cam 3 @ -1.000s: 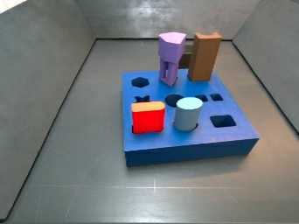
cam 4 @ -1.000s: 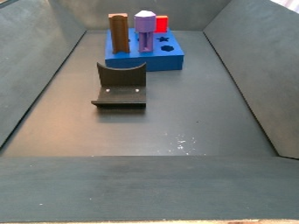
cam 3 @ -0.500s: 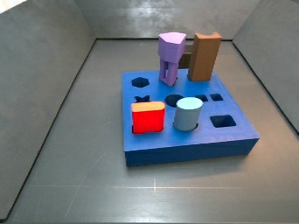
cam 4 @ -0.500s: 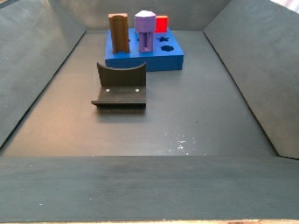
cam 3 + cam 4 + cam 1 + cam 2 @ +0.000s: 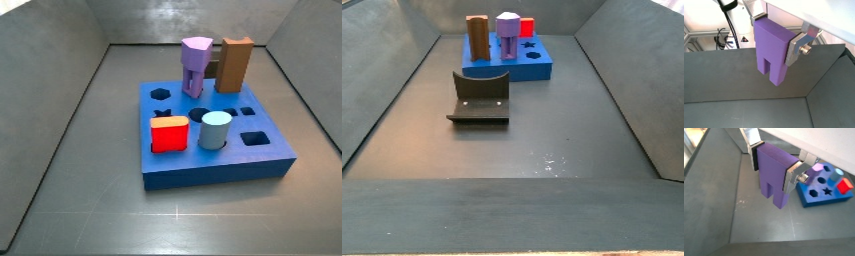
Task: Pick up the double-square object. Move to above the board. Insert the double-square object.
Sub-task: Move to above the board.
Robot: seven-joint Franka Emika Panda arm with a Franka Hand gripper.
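1. Showing no shift in either side view since the earlier frames.
2. Gripper (image 5: 774, 165) clamping the double-square object (image 5: 773, 175) between its fingers (image 5: 795, 176), hanging beside the board (image 5: 821, 195), clear of the floor.
3. Carrying step underway, probably; next, moving above the board's matching hole and aligning.

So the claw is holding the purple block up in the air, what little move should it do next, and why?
Probably carry it sideways until it hangs over the board. In both wrist views the gripper is shut on the double-square object, which hangs above bare grey floor, while the board lies off to one side. The gripper does not show in either side view, so how far that is cannot be told.
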